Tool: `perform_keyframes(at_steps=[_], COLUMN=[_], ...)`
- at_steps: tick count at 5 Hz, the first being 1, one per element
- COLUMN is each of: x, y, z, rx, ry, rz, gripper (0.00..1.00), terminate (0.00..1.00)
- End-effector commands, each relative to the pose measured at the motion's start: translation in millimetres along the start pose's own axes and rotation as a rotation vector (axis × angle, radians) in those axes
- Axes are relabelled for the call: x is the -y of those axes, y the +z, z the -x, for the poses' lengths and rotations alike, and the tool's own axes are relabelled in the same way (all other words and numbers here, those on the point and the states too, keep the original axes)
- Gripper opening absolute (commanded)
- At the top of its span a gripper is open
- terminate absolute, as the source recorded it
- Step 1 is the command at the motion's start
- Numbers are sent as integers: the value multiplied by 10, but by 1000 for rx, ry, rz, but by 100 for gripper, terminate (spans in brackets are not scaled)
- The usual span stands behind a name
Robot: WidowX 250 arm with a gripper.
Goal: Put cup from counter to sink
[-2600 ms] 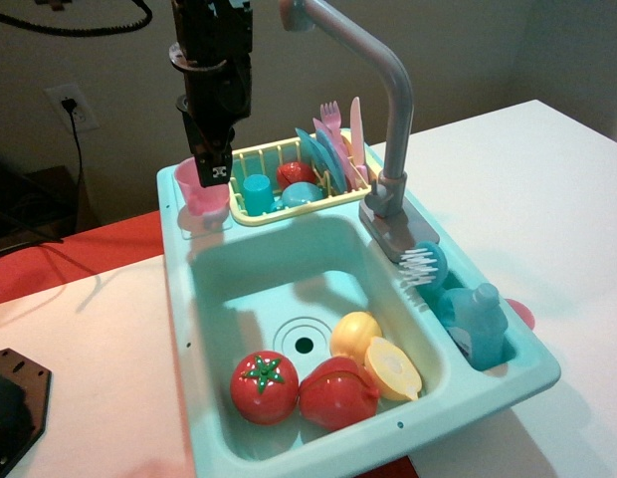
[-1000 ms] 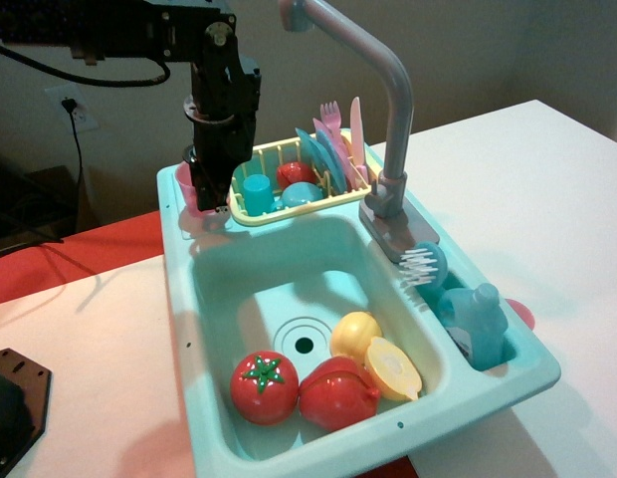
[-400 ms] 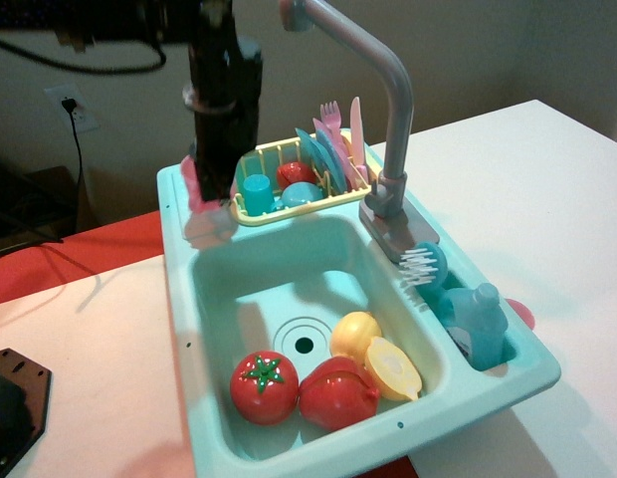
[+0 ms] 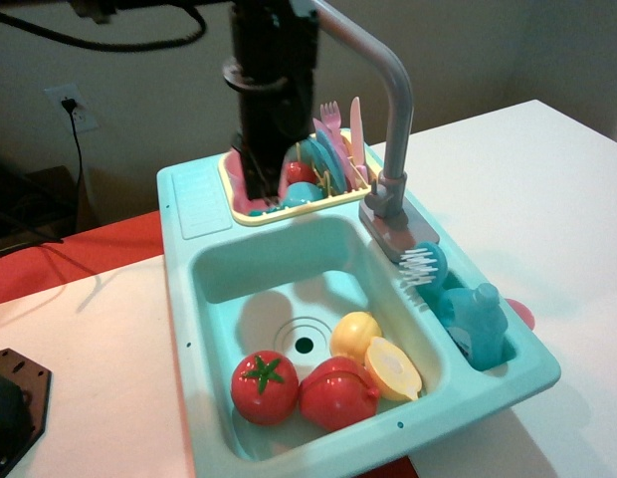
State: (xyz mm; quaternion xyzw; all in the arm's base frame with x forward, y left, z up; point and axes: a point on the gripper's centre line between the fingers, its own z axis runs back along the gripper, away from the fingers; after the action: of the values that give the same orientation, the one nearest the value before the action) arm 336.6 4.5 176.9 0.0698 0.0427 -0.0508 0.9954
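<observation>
The small pink cup (image 4: 238, 177) is off the ridged teal counter (image 4: 196, 199) and shows only as pink slivers around my black gripper (image 4: 257, 194). The gripper looks shut on the cup and holds it over the left end of the yellow dish rack (image 4: 323, 203), just behind the sink's back rim. The light-teal sink (image 4: 254, 284) lies in front and below, with its round drain (image 4: 305, 345) uncovered. Most of the cup is hidden by the gripper.
A toy tomato (image 4: 264, 386), a red fruit (image 4: 337, 392) and yellow fruit halves (image 4: 378, 357) lie at the sink's front. The grey tap (image 4: 388, 110) arches to the gripper's right. A teal bottle (image 4: 475, 319) and a brush (image 4: 423, 265) stand on the right ledge. The rack holds dishes and cutlery.
The gripper went down onto the cup on the counter, closed on it, and has now carried it to the right, off the counter and over the dish rack's left end.
</observation>
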Motion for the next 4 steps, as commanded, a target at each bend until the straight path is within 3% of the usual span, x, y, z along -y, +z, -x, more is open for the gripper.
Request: perform_keyframes(at_steps=[1, 2, 4], x=[569, 792, 649], y=[55, -20, -702], z=[-145, -120, -48], rx=[29, 17, -54], ry=[-99, -139, -109], rz=[64, 50, 14], gripper=[0, 0, 0], terminate=[0, 0, 0])
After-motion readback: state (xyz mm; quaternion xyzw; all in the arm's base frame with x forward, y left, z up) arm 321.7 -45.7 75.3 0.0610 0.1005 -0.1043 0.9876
